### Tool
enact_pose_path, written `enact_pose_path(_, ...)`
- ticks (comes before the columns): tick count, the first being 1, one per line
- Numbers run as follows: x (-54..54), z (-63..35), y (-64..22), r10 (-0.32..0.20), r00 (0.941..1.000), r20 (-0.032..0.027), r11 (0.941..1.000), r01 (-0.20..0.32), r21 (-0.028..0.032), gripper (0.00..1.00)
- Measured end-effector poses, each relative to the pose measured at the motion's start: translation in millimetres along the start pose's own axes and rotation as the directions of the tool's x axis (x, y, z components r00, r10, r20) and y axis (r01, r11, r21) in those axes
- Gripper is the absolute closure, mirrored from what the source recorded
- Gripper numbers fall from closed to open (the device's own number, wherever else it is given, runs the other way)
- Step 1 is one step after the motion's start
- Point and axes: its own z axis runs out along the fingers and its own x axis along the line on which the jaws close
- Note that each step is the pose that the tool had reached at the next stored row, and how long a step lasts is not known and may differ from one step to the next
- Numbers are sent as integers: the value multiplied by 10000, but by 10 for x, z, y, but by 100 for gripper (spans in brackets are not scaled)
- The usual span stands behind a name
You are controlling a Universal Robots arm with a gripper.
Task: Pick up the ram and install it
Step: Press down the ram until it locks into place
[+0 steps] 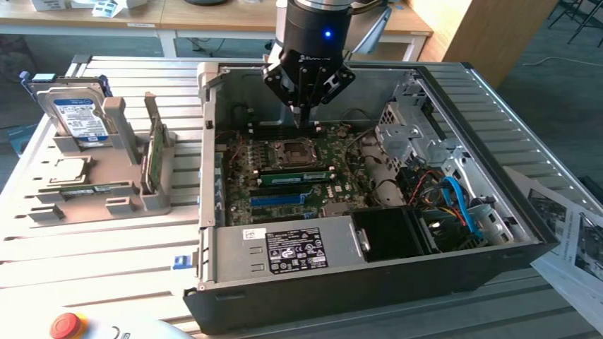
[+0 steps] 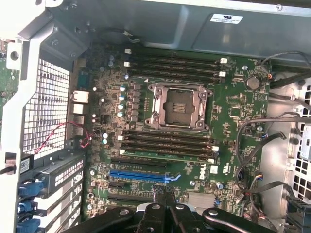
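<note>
Above the motherboard (image 1: pixel 301 166), closed empty end effector (image 1: pixel 299 119); ram (image 1: pixel 296 176) seated.

The arm's last segment is a glossy black cylinder carrying a small blue light. Below it sits the tool (image 1: pixel 301 106): a black body with pale lettering, silver-edged linkage arms and round pivot screws, tapering to two slim dark fingers (image 2: pixel 164 204) with ridged faces.

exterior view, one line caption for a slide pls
Shut gripper hovers over the motherboard inside an open PC case.
</note>
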Motion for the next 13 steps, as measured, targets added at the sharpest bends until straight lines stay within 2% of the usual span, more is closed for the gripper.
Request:
enact_pose_path(3, 0, -1, 0, 0, 10000, 20, 10000, 0, 1, 89)
enact_pose_path(10, 0, -1, 0, 0, 10000, 21, 10000, 0, 0, 89)
enact_pose_path(12, 1, -2, -1, 0, 10000, 25, 10000, 0, -16, 89)
enact_pose_path(13, 2, -2, 0, 2, 10000, 30, 10000, -2, -48, 89)
